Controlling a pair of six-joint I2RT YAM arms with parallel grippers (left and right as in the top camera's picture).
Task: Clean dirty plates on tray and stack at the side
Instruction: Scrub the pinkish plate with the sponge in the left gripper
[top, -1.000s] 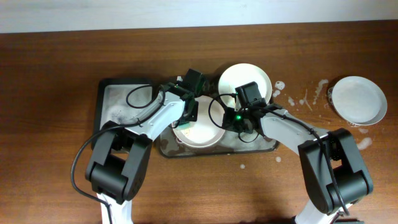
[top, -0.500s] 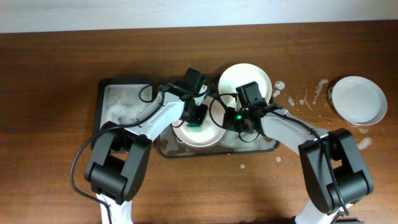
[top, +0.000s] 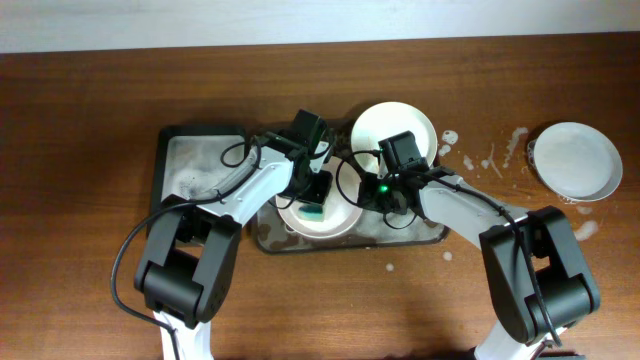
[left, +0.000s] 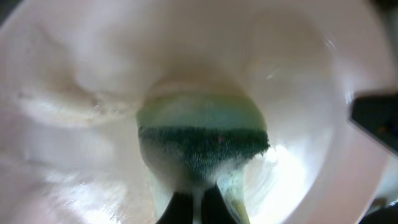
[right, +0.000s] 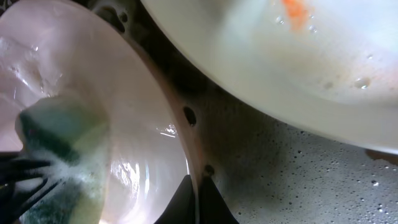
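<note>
A white plate (top: 335, 220) lies on the dark grey tray (top: 432, 236). My left gripper (top: 314, 192) is shut on a green sponge (top: 313, 208) and presses it on this plate's inside; the left wrist view shows the jaws (left: 198, 198), the foamy sponge (left: 202, 140) and the plate (left: 81, 93). My right gripper (top: 366, 192) is shut on the plate's right rim; in the right wrist view its jaws (right: 198, 188) pinch the rim (right: 155, 106). A second plate (top: 395, 128) with an orange smear (right: 295, 9) rests on the tray's back. A third plate (top: 575, 160) sits on the table at the right.
There is foam on the left part of the dark tray. Foam splashes (top: 490, 158) dot the wooden table between the tray and the right plate. The tray floor (right: 298, 180) is wet and bubbly.
My left gripper has slid the sponge a little toward the front across the plate, and the sponge now shows more. The right gripper has kept hold of the rim.
</note>
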